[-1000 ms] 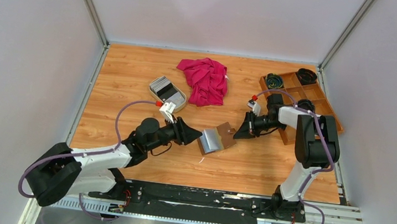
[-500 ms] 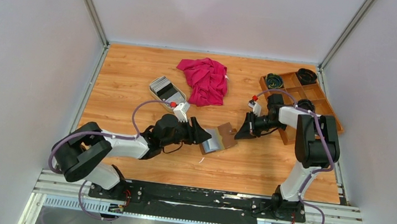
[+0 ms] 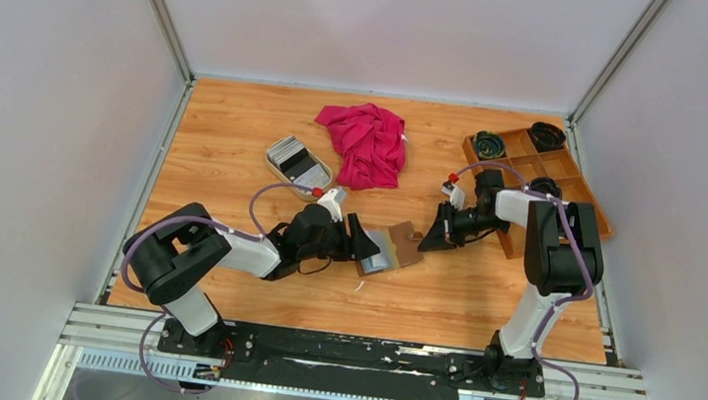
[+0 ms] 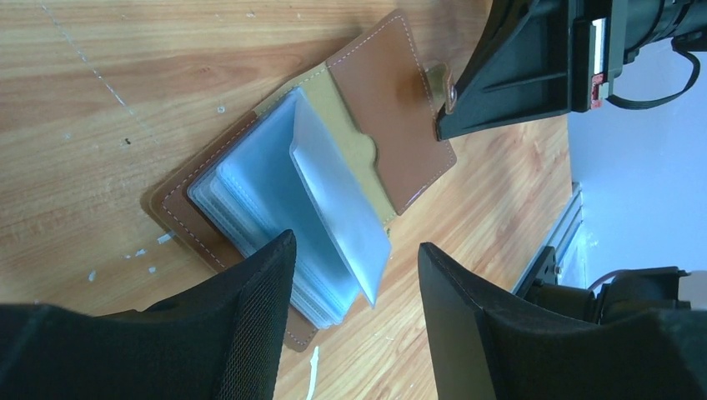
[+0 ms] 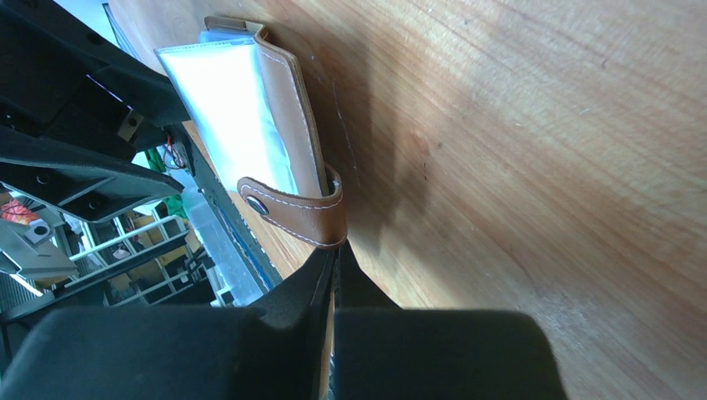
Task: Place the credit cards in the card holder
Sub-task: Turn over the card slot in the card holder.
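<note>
The card holder (image 4: pixel 392 125) lies open on the table, brown leather with a stack of clear sleeves (image 4: pixel 250 208). One sleeve stands up, its free edge between the jaws of my left gripper (image 4: pixel 354 250), which is open and touches nothing. My right gripper (image 5: pixel 336 250) is shut, its tips pressed against the holder's snap tab (image 5: pixel 292 208). I cannot tell whether the tab is pinched. In the top view the holder (image 3: pixel 395 247) sits between the left gripper (image 3: pixel 360 242) and the right gripper (image 3: pixel 428 240). The credit cards (image 3: pixel 295 159) lie in a beige dish (image 3: pixel 320 182) behind the left arm.
A crumpled red cloth (image 3: pixel 366 142) lies at the back centre. A wooden compartment tray (image 3: pixel 552 171) with dark coiled items stands at the back right, just behind the right arm. Small white flecks (image 4: pixel 313 367) lie on the wood near the holder.
My left arm has reached right, bringing its gripper up to the holder's sleeves, and its jaws have spread wider. The right arm and the holder have stayed put.
</note>
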Controlling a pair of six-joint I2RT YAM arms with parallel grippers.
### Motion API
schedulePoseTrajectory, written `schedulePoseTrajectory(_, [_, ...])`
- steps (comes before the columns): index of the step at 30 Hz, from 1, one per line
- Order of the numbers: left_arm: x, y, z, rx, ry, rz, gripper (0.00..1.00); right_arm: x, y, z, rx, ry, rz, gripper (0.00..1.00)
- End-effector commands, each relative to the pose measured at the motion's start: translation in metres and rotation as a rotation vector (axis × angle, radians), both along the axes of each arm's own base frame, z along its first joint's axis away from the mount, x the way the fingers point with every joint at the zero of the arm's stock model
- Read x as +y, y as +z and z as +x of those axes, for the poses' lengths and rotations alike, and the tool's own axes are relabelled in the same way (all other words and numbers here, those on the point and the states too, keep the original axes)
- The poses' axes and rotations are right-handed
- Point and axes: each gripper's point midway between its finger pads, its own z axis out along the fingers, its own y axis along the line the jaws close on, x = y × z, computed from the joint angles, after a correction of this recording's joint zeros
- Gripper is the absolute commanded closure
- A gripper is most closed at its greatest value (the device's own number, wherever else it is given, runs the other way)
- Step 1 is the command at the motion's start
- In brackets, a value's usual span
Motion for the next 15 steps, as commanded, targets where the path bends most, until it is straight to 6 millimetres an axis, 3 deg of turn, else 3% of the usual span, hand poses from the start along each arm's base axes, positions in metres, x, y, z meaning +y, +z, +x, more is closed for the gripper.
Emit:
schedulePoseTrajectory(1, [-0.004, -0.003, 0.002, 0.011, 0.004, 0.0, 0.41, -0.006, -0.005, 0.001, 0.018, -0.004, -0.024, 1.0])
schedulePoseTrajectory(15, [0.011, -0.002, -0.003, 0.025, 0.051, 0.007, 0.36, -0.007, -0.005, 0.001, 0.022, -0.005, -0.024, 1.0])
